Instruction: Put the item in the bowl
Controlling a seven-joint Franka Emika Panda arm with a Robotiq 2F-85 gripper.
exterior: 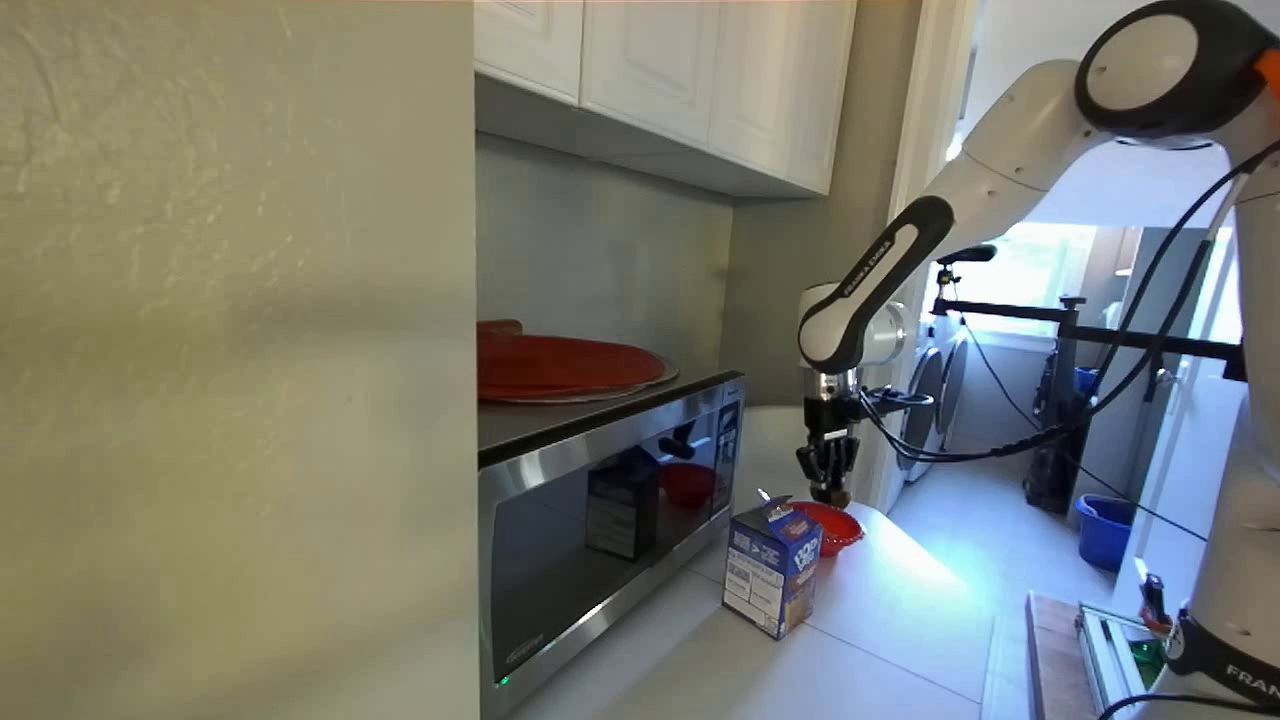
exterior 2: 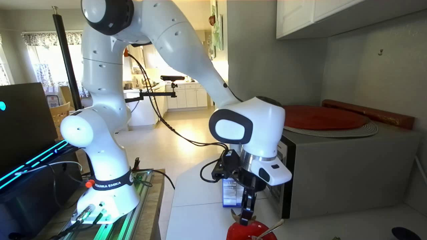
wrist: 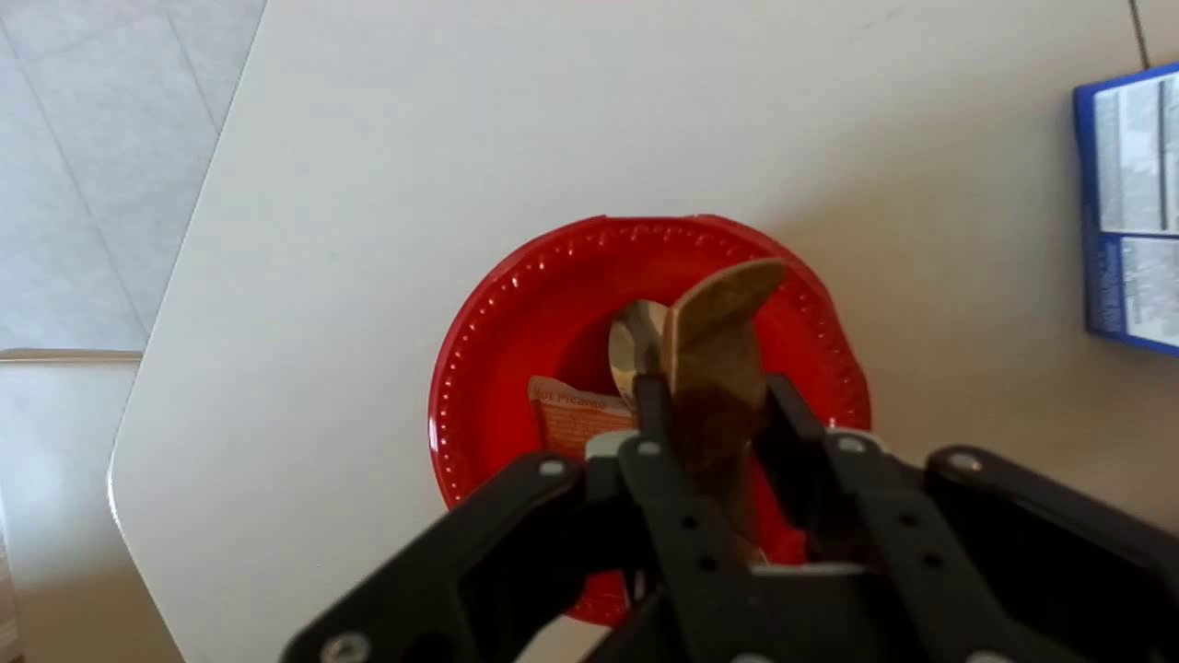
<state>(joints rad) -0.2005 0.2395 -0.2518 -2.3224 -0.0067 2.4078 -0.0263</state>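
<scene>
Holding a brown, curled item (wrist: 720, 359) in the black two-fingered gripper (wrist: 714, 405), with the jaws clamped on it from both sides and pointing downward. Hanging over a round, red bowl (wrist: 502, 350) with a beaded rim in the wrist view, and shown close to that rim, pinched at the fingertips, in both exterior views. Cannot tell whether touching the bowl or its contents at the lower end.

Can see inside the bowl a shiny metal spoon (wrist: 636, 336) and, just beside it, a small orange-and-white packet (wrist: 578, 419) bearing the word "Picante", partly hidden by the gripper. Can see, in an exterior view, a slim, pale handle (exterior 2: 272, 229) slanting up past the rim; cannot tell whether part of that spoon.

Can find, upright on the smooth white countertop (exterior: 900, 640) under the bowl, a blue cardboard box (exterior: 770, 570) with white printed panels and a raised flap on top, near the bowl but apart from it. Can find near the box a stainless-steel microwave (exterior: 560, 530) with a dark glass door, topped by a round red mat (exterior 2: 323, 116) laid over a pale woven mat (exterior 2: 357, 132). Can spot white panelled cabinets (exterior: 650, 70) above and a white jointed arm (exterior: 1005, 160) carrying the gripper.
</scene>
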